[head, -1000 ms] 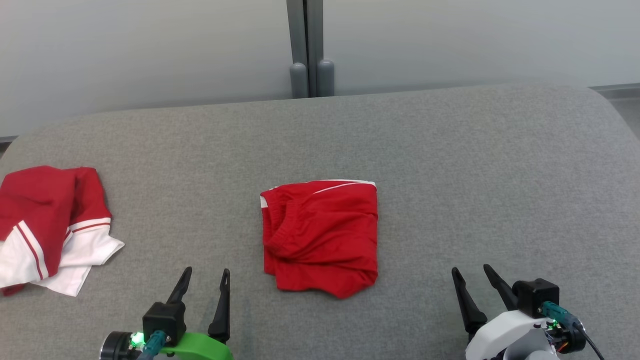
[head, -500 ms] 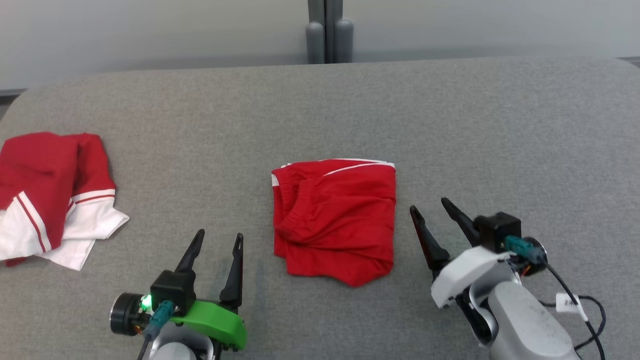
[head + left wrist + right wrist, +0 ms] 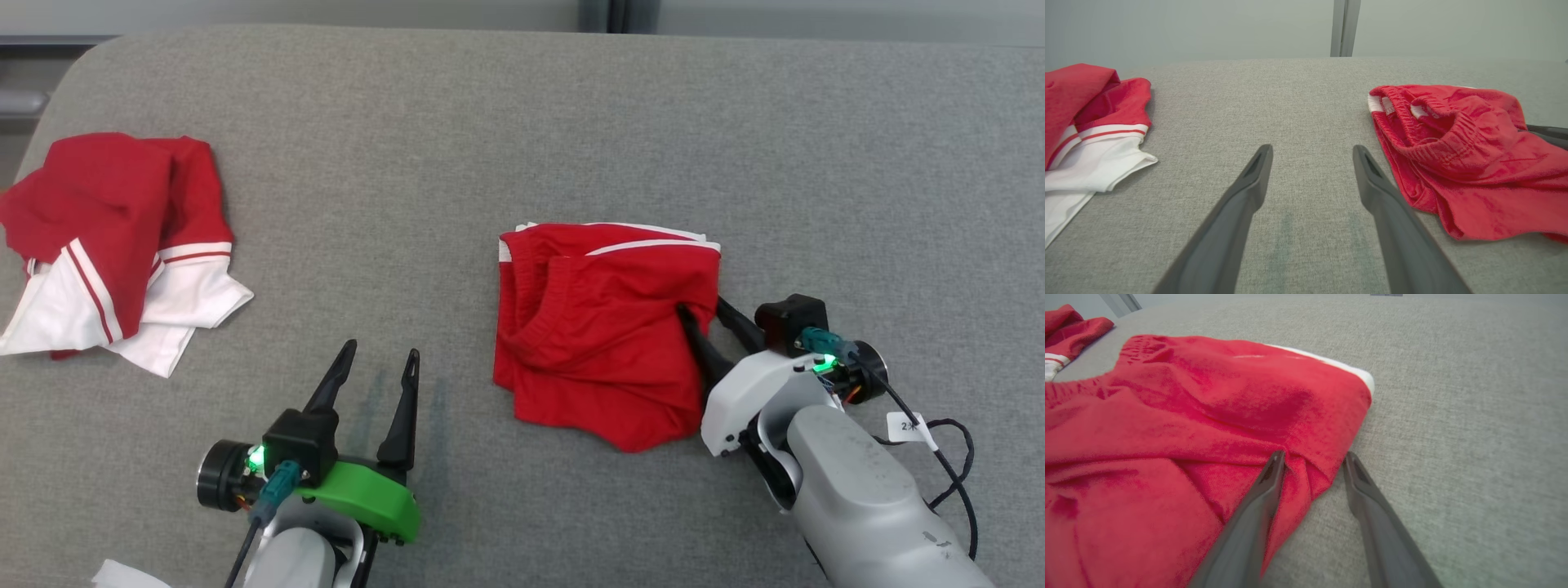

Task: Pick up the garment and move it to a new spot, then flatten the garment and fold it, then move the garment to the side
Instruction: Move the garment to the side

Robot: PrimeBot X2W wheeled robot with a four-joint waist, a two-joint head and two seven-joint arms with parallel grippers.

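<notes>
Folded red garment point(image 3: 604, 327) on grey tabletop point(image 3: 490, 147), right end effector point(image 3: 700, 305) straddling its right edge, fingers apart, left end effector point(image 3: 382, 349) released, well left of it

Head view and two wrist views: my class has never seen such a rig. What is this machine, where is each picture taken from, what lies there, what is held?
It is a wheeled robot with two arms, each ending in a two-fingered pincer. One camera on its head looks down; one on each wrist looks along that arm's pincer. On the grey surface lie folded red shorts in the middle and a crumpled red-and-white garment at the robot's left. The left pincer is open over bare surface, holding nothing. The right pincer straddles the shorts' right edge, a fold of cloth between its fingers; the jaws stand apart, so nothing is gripped yet.
</notes>
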